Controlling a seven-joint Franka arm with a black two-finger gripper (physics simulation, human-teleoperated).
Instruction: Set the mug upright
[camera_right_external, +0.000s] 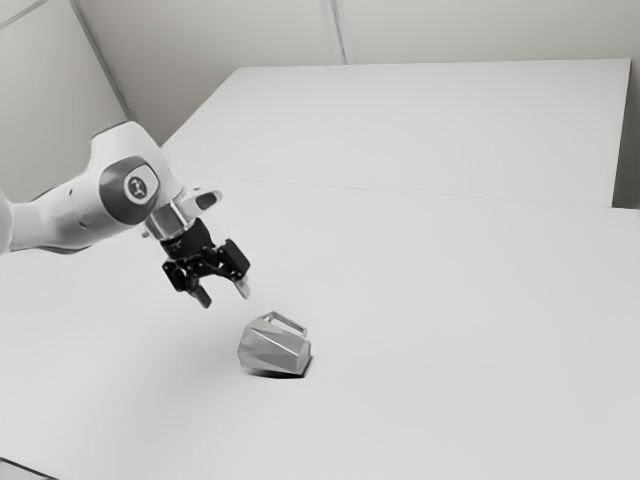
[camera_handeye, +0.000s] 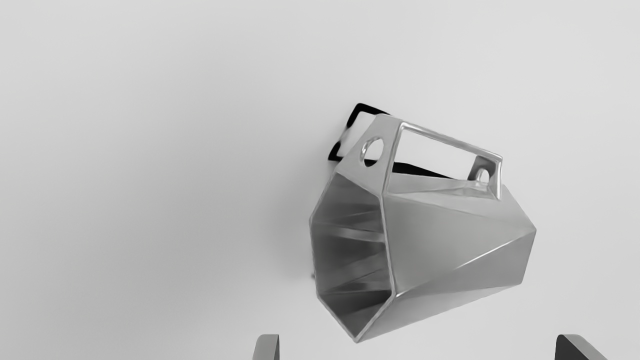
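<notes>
Mug (camera_right_external: 270, 349) is on its side, well in from the tabletop (camera_right_external: 450, 330)'s far edge, mouth (camera_handeye: 350, 240) facing the exterior view's left. Pincer (camera_right_external: 223, 293) is spread, hanging near it. I'd grip the body, dodging the handle (camera_handeye: 450, 140), then tip it mouth-up gently.

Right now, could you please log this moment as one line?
mug on its side on table | gripper open, clear of mug | uprighting not yet done

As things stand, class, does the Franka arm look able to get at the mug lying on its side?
Probably yes: the jaws stand open near the mug, with nothing visible in the way between, its handle and mouth both uncovered.
</notes>
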